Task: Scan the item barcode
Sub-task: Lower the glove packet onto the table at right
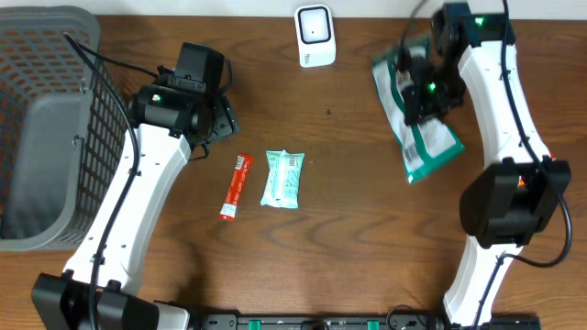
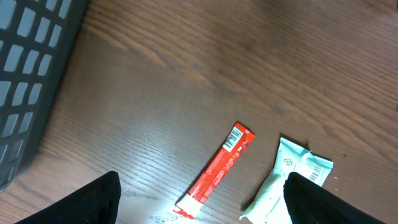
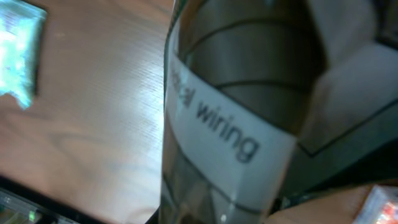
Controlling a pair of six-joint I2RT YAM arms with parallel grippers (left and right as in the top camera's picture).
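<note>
— Brown wooden table (image 1: 367,238), white scanner (image 1: 314,35) at top centre. State of right gripper (image 1: 424,92)?
— Clamped on green packet (image 1: 431,147), upper right of frame, beside scanner but apart.
— And left gripper (image 1: 218,117)?
— Spread wide, holding nothing, above red stick (image 1: 236,186) and mint packet (image 1: 282,178), left of centre.
— Risk?
— Likely limp packet sagging, barcode turned from scanner: no read. Possibly slipping from pinch.

The left arm (image 1: 138,197) and right arm (image 1: 503,87) are white with black joints. Black cables (image 1: 110,62) trail along them. Green lights (image 1: 157,95) glow.
</note>
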